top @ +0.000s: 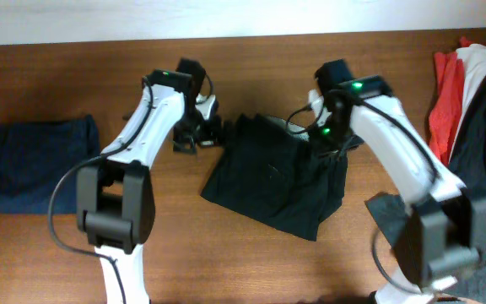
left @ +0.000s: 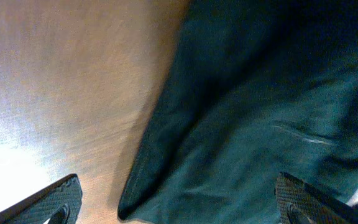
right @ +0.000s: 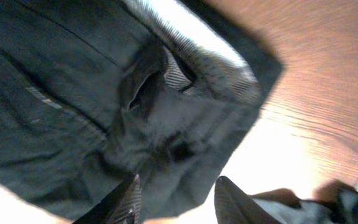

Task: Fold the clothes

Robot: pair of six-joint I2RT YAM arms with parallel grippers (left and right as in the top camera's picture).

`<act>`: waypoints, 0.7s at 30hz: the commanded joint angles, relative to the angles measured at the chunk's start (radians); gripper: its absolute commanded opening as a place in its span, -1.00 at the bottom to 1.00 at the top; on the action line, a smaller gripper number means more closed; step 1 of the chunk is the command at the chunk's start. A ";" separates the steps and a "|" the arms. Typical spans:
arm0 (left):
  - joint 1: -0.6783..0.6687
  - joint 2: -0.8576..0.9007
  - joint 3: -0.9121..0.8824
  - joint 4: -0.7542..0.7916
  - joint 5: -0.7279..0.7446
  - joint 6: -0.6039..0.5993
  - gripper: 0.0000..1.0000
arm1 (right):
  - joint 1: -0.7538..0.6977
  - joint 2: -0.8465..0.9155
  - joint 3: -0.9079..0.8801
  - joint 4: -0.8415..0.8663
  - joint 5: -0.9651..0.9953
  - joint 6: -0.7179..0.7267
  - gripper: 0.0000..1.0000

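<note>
Overhead, you seem mid-fold on the dark garment (top: 272, 181). Left tool (left: 185, 199) and right tool (right: 176, 199) sit released; pinch its edges next.

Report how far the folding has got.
Done: a blue garment looks folded at far left. In hand: the dark garment at centre, rumpled, with the left end effector open at its edge and the right end effector over its waistband. To do: the heap of clothes at the right edge.

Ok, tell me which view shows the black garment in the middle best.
Overhead: the black garment shows almost whole, outline included. Left wrist shows only one edge of it; right wrist only a close-up of folds.
</note>
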 commanded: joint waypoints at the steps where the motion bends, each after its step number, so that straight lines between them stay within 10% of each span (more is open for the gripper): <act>1: -0.002 -0.008 -0.009 0.065 0.076 0.121 0.98 | -0.026 -0.087 0.016 -0.034 0.024 0.013 -0.11; 13: -0.051 0.231 -0.034 0.162 0.295 0.151 0.97 | -0.045 -0.098 0.016 -0.080 0.024 0.013 -0.10; 16: -0.105 0.234 -0.035 0.164 0.295 0.151 0.49 | -0.045 -0.098 0.016 -0.077 0.024 0.013 -0.10; 19: -0.104 0.233 -0.033 0.164 0.241 0.150 -0.63 | -0.045 -0.098 0.016 -0.078 0.024 0.012 -0.10; 21: -0.081 0.231 -0.023 0.148 0.121 0.106 -0.83 | -0.045 -0.098 0.016 -0.078 0.024 0.012 -0.10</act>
